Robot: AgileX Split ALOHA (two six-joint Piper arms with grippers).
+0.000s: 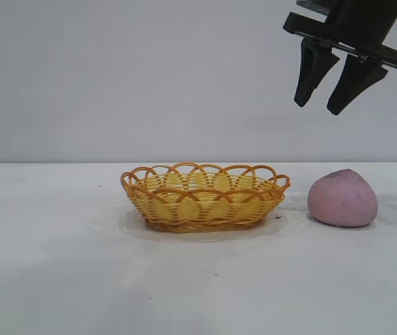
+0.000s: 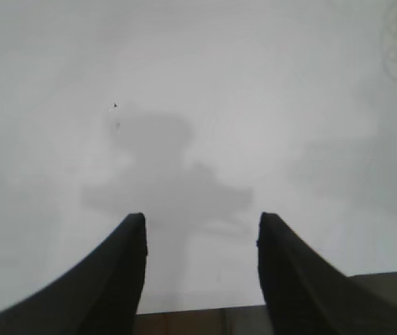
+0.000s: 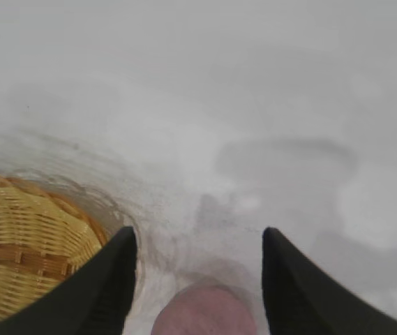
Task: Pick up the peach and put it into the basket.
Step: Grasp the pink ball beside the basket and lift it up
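The dull pink peach point(image 1: 342, 199) rests on the white table at the right, just beside the basket point(image 1: 204, 196), a shallow yellow weave with an orange looped rim. My right gripper point(image 1: 320, 106) hangs open and empty high above the peach. In the right wrist view the gripper point(image 3: 199, 237) is open, with the peach point(image 3: 205, 312) below between the fingers and the basket point(image 3: 31, 250) to one side. My left gripper point(image 2: 201, 223) is open and empty over bare table; it is out of the exterior view.
The white table point(image 1: 58, 265) stretches wide to the left and front of the basket. A plain grey wall stands behind. A faint round mark lies on the table under the basket.
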